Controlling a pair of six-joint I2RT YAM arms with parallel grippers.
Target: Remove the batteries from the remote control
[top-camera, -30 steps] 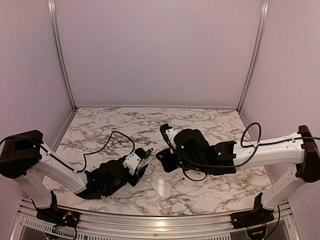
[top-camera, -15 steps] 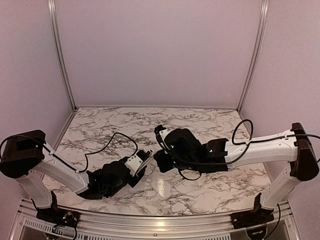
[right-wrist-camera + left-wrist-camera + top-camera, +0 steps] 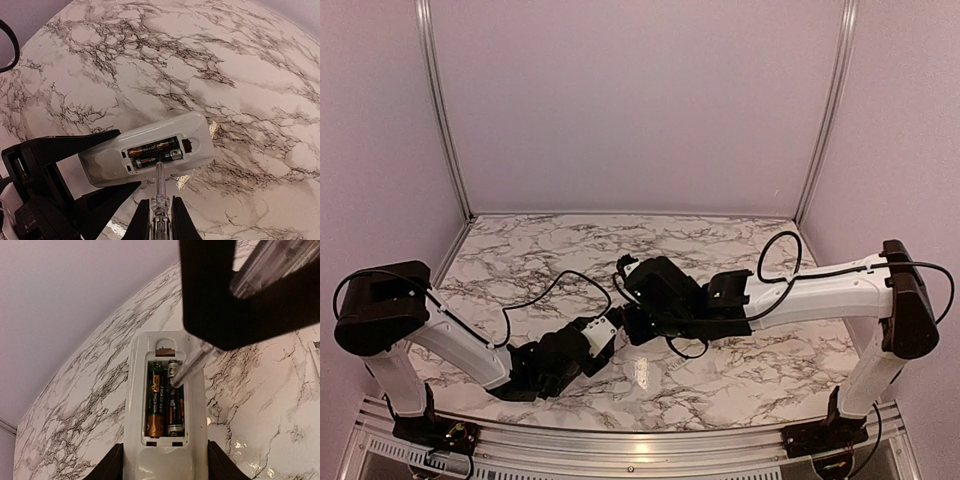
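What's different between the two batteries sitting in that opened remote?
The copper-ended battery shows green and copper; the silver-ended battery is black with silver ends. The tip of the clear tool meets the silver-ended battery, not the copper-ended battery. Both lie side by side inside the remote control.

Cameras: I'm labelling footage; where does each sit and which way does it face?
Top external: above and behind left arm and right arm, looking down on the table; both show.
Left wrist: on the left arm, looking along the left hand at the remote control it clamps.
Right wrist: on the right arm, looking down the thin rod in the right hand.
Shared: both wrist views show the batteries in the remote.
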